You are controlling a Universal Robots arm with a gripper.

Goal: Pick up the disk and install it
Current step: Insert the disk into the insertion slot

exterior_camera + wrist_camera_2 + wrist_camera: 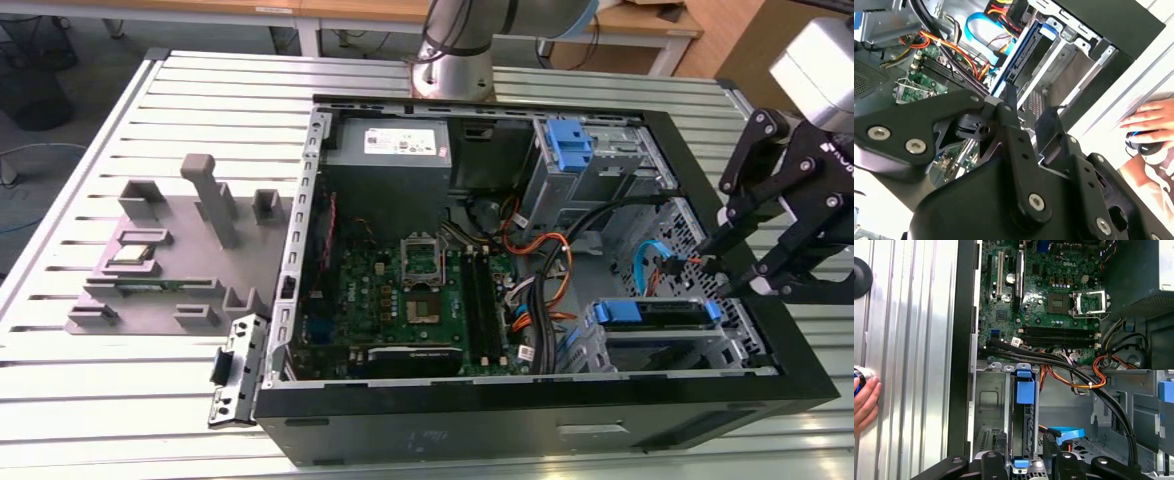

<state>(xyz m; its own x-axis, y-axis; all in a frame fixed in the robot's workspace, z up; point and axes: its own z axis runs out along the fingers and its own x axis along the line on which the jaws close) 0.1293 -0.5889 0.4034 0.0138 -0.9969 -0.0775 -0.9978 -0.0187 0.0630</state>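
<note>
From my console, the flat silver-metal disk with blue plastic side rails sits on edge inside the grey metal drive cage, at a corner of the open black computer case on the ribbed table. My black gripper hovers just above it, jaws apart and holding nothing. I judge the disk stiff, dense, smooth-faced and sensitive to knocks. I'd pinch it squarely across its two flat faces, clear of the orange and black cables.
</note>
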